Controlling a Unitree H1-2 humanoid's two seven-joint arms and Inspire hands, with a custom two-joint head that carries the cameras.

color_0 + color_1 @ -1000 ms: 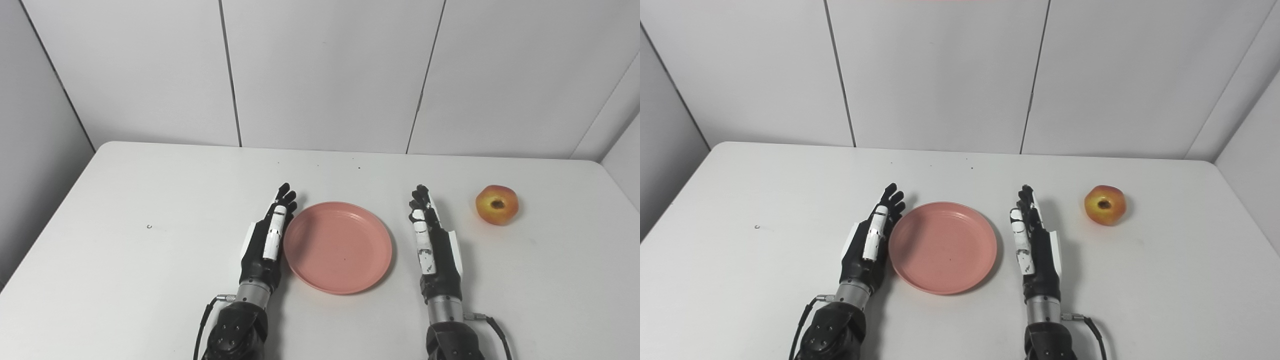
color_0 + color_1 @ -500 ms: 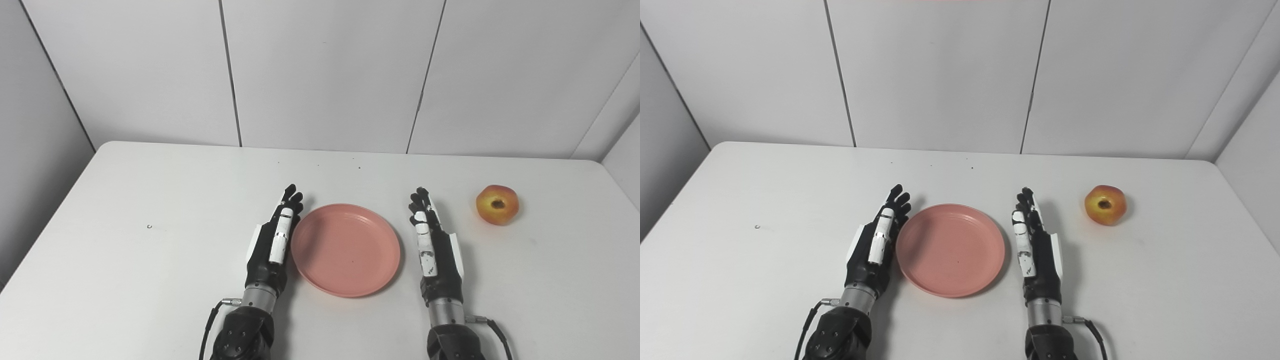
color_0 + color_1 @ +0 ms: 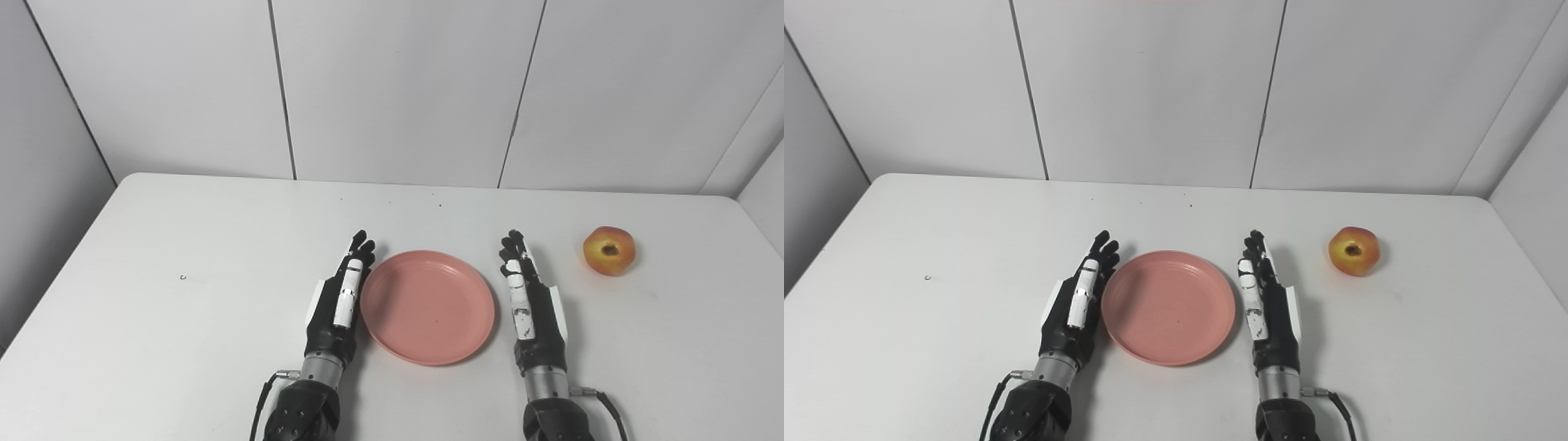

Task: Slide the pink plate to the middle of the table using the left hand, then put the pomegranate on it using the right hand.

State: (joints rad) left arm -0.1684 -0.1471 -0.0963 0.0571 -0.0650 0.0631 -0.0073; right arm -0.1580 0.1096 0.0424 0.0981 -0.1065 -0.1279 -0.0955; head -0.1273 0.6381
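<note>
Pink plate (image 3: 427,306): we saw it lying flat on the white table (image 3: 153,318), near the middle, between both hands.
Left hand (image 3: 339,300): we found it edge-on against the plate's left rim, fingers straight and together, holding nothing.
Right hand (image 3: 529,306): we saw it just beside the right rim, fingers extended, empty.
Pomegranate (image 3: 609,250): we noted it on the table, right of that hand, apart.

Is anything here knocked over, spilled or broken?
Nothing stands out. The pink plate lies flat and empty between the two open hands, the pomegranate sits whole off to the right, and only a few tiny specks dot the table.
</note>
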